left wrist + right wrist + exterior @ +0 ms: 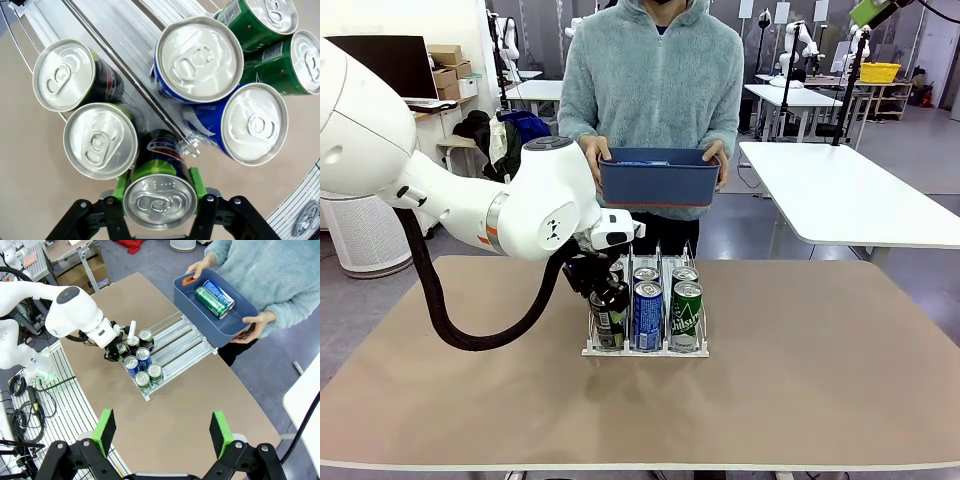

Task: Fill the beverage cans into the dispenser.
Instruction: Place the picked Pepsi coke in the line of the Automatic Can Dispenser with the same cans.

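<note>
Placing step judged in hand: dark can clamped by left gripper in left lane of dispenser. Right gripper fingers held apart, empty. Next: release, straight lift required

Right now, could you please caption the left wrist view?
Left gripper shut on a dark can at the dispenser, beside blue cans and green cans.

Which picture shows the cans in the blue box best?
Right wrist view: it looks into the blue bin at a green can and a blue can. Front view: its outer wall hides them.
</note>
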You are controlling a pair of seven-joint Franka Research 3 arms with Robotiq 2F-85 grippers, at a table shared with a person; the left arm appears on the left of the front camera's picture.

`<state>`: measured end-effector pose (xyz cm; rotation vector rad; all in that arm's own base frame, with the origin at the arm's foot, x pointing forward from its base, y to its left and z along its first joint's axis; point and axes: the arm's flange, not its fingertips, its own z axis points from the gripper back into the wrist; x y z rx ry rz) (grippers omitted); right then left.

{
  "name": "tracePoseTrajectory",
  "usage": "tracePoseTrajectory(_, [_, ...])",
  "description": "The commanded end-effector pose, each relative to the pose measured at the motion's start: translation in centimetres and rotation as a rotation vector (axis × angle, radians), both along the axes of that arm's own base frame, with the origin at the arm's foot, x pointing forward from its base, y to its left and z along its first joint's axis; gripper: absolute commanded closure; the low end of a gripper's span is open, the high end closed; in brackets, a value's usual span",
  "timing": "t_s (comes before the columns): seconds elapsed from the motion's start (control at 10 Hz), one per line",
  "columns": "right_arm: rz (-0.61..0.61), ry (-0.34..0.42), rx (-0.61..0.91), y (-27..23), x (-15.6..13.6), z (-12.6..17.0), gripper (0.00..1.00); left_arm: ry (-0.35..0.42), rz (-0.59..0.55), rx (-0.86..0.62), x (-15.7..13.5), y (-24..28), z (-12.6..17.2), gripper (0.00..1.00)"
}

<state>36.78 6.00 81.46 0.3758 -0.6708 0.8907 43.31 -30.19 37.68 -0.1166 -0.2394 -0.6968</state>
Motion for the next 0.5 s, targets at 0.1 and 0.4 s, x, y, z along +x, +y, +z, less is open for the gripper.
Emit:
tracePoseTrajectory(0.1, [-0.001, 0.009, 0.007, 0.07, -0.16, -0.02, 0.0, -0.008, 0.007, -0.004, -0.07, 0.08, -0.07, 0.42])
tracePoseTrajectory(0.4, [-0.001, 0.009, 0.007, 0.07, -0.16, -0.02, 0.0, -0.011, 0.005, 0.007, -0.45, 0.21, 0.74, 0.23])
